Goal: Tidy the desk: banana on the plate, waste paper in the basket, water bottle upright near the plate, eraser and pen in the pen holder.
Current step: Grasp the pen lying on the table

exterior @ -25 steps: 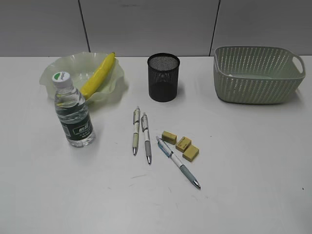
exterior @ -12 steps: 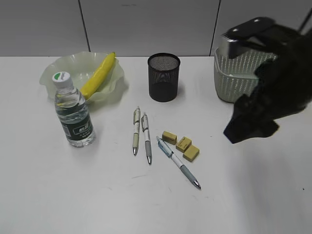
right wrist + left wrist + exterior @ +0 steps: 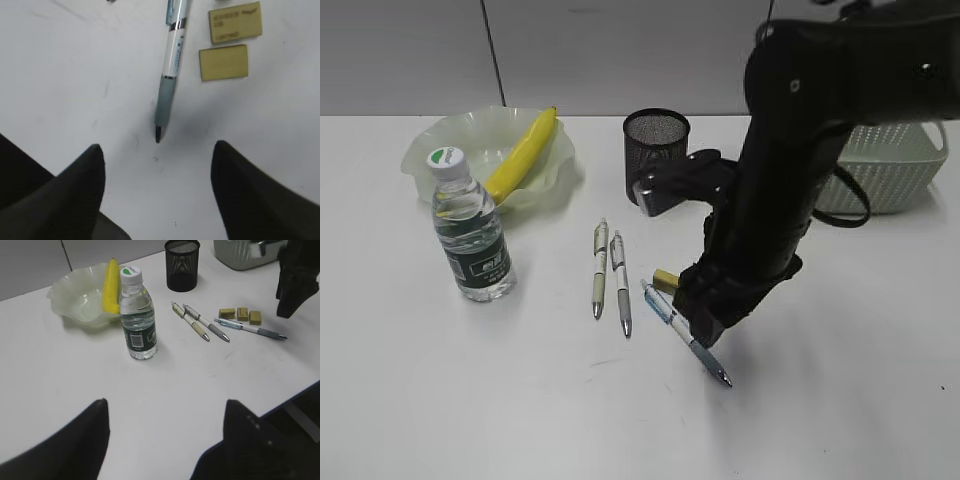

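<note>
while the banana lies on the plate and the water bottle stands beside it, three pens and erasers wait on the bench; right pincer hangs wide, empty, over them.

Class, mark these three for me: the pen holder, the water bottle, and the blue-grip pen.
pen holder (image 3: 182,271), left wrist view, on its mesh side wall.
water bottle (image 3: 477,258), exterior view, on its dark green label.
blue-grip pen (image 3: 165,102), right wrist view, on its grey-blue grip.

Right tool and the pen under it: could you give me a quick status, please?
Right tool open, empty, above blue pen. Left tool open, idle. Erasers beside pen; nothing blocking.
</note>
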You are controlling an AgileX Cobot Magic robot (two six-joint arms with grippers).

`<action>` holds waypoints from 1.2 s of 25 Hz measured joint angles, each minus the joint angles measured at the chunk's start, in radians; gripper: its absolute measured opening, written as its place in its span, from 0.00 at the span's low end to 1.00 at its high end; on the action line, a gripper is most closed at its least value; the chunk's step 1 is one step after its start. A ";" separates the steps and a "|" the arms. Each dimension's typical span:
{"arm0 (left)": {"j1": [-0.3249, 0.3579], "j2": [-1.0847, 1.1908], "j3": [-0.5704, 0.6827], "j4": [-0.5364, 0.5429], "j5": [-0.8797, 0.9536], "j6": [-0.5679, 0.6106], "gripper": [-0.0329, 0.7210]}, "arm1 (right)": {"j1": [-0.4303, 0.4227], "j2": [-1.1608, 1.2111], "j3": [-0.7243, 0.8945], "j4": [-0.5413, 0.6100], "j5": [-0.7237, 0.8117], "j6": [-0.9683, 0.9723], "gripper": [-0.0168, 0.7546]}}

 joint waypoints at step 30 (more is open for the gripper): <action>0.000 0.000 0.000 0.000 0.000 0.000 0.71 | 0.009 0.213 -0.019 -0.012 -0.139 0.004 0.15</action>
